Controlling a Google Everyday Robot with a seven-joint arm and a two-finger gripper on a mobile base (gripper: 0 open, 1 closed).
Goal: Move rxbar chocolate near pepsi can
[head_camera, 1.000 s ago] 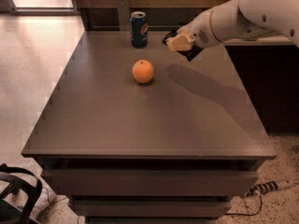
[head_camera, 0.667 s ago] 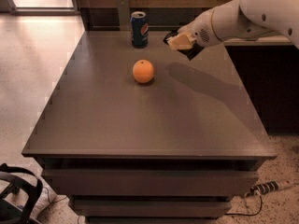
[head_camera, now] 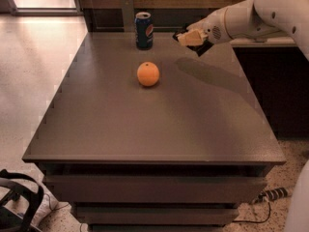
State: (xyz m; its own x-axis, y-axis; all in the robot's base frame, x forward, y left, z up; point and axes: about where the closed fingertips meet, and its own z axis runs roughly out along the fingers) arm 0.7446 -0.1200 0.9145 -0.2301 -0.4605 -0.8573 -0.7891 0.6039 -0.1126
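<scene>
Although the desk [head_camera: 145,129] fills most of the view, everything that matters sits along its far edge. Reaching in from the right, the white arm [head_camera: 251,16] hangs over the far right part of the top. The pepsi can [head_camera: 144,30] stands upright at the far edge, left of the arm's end. An orange [head_camera: 148,74] rests nearer the camera, just in front of the can and apart from it. Above the surface, the tool [head_camera: 189,37] hovers level with the can's upper half and close to its right, with a clear gap between them. It appears pressed onto the rxbar chocolate [head_camera: 200,48], a dark flat strip showing under and behind its tan tips; no bar lies on the desk.

So the can lies to the left of the tool, and the likely move is a short carry leftward and downward. The bar's long axis seems to run across the tool, slanting toward the near right. Most of the wrapper is hidden by the tool, no lettering can be read, and the height of the bar above the desk is hard to judge.
</scene>
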